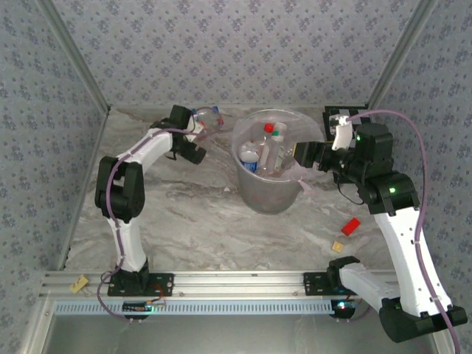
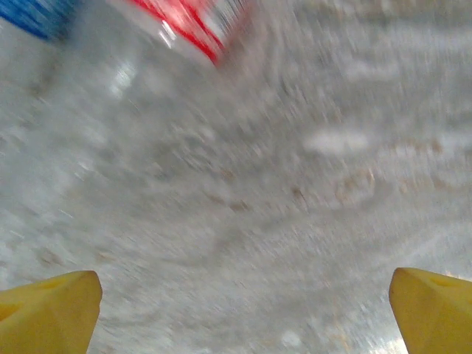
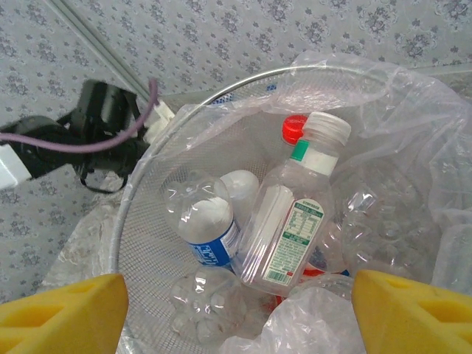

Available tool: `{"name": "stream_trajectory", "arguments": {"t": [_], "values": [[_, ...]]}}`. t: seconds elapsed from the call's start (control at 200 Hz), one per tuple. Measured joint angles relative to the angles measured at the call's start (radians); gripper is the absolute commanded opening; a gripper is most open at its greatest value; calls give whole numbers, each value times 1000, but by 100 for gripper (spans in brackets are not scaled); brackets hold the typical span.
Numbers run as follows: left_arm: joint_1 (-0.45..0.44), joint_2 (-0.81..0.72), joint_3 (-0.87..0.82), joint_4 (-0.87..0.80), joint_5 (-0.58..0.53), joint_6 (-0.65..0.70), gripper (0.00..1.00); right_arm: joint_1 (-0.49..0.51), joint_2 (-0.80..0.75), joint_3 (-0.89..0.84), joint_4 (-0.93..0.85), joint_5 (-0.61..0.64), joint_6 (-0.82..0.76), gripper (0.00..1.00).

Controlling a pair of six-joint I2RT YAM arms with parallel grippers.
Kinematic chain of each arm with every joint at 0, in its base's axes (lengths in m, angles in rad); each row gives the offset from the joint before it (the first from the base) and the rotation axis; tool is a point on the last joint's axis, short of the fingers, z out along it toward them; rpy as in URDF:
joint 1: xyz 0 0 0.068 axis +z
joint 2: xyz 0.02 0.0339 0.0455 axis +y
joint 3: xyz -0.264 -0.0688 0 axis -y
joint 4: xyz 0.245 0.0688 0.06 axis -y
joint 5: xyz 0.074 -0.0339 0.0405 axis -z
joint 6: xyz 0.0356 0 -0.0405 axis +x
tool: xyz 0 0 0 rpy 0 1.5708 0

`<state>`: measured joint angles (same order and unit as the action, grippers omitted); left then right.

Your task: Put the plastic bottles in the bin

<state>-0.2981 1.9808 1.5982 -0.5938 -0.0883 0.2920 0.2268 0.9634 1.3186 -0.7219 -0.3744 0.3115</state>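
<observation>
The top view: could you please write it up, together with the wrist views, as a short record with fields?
bin: upright at mid-table, lined with a bag
binned bottles: several, piled inside
loose bottles: at least two on the table, far side, left of the bin
left gripper: open, empty, beside the loose bottles
right gripper: open, empty, at the bin's right rim
red block, yellow block: on the table, right of the bin

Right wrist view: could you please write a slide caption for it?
Open right fingers above the lined bin, several plastic bottles inside.
</observation>
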Motion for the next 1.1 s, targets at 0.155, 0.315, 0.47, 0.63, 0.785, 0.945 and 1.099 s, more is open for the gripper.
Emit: {"name": "stream_trajectory", "arguments": {"t": [0.155, 0.315, 0.47, 0.63, 0.785, 0.945, 1.099], "values": [[30, 87, 130, 61, -36, 4, 100, 0, 3, 0, -9, 12, 5, 81], [62, 232, 244, 59, -59, 3, 99, 0, 3, 3, -39, 33, 4, 81], [79, 307, 283, 11, -58, 7, 99, -1, -3, 3, -73, 46, 3, 81], [80, 311, 280, -50, -51, 19, 92, -7, -5, 3, -77, 49, 3, 81], [80, 293, 227, -54, -21, 30, 73, -10, 0, 3, -75, 48, 3, 81], [79, 261, 176, -61, -14, 36, 53, -11, 3, 2, -74, 48, 3, 81], [78, 233, 140, -62, 10, 37, 49, -11, 1, 2, -74, 49, 3, 81]]}}
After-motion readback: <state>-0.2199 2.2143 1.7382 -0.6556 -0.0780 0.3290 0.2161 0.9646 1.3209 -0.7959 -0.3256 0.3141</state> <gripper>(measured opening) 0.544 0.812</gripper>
